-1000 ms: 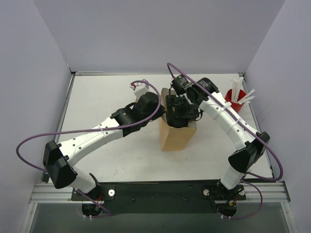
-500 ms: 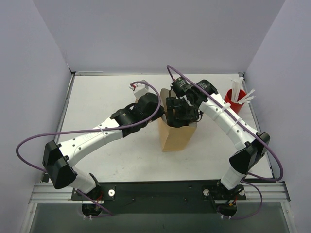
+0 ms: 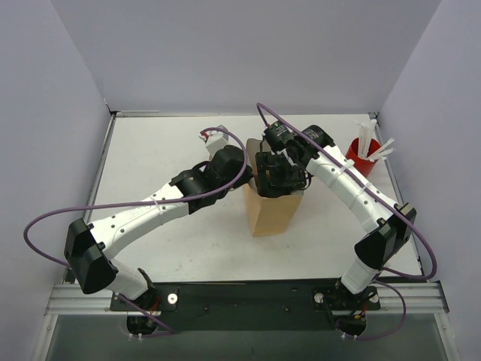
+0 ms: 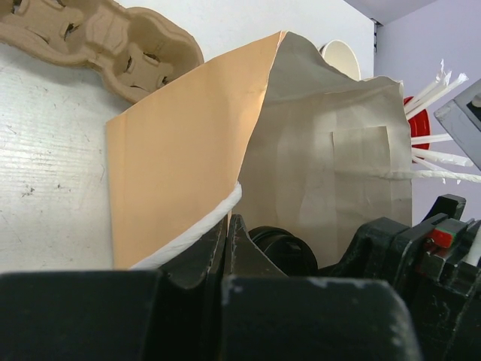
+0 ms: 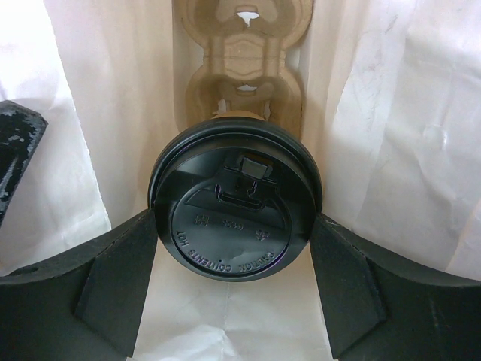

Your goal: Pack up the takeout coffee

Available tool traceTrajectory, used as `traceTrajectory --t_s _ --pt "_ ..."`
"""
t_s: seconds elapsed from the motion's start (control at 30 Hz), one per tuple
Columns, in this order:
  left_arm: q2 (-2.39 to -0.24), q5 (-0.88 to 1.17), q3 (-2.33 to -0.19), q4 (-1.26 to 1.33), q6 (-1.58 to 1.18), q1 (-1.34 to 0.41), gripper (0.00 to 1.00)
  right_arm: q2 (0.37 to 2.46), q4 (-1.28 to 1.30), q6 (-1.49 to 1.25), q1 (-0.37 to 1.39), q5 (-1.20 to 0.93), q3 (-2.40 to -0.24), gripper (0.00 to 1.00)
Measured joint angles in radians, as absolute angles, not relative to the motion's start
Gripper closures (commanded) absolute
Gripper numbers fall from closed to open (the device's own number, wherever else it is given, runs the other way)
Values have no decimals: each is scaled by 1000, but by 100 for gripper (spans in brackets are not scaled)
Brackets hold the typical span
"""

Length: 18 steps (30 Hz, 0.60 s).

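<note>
The takeout coffee (image 5: 235, 199) shows mainly as its black lid, with a sliver of tan cup above it. It hangs inside the open brown paper bag (image 3: 272, 212). My right gripper (image 5: 235, 226) is shut on it, one finger (image 5: 120, 271) pressed against each side of the lid. Below the cup, a moulded-pulp carrier (image 5: 240, 53) lies on the bag's bottom. My left gripper (image 4: 228, 219) is shut on the bag's near rim by its white twisted handle (image 4: 195, 229). The lid (image 4: 285, 248) also shows there, inside the bag (image 4: 188, 150).
A second pulp carrier (image 4: 98, 41) lies on the table left of the bag. A white-rimmed cup (image 4: 342, 56) stands behind the bag. The red cup with white straws (image 3: 363, 156) is at the far right, near the side wall.
Both arms and the bag have hardly moved. Both grips are unchanged.
</note>
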State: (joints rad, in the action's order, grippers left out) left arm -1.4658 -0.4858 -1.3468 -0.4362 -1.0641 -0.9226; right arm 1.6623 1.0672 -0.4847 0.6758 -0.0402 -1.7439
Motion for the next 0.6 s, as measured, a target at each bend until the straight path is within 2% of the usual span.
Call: traceTrajectory --t_s 0.6 --pt "-1464 -473 -1346 -437 -1050 -923 100 1694 1056 -469 688 -5 -1704 53"
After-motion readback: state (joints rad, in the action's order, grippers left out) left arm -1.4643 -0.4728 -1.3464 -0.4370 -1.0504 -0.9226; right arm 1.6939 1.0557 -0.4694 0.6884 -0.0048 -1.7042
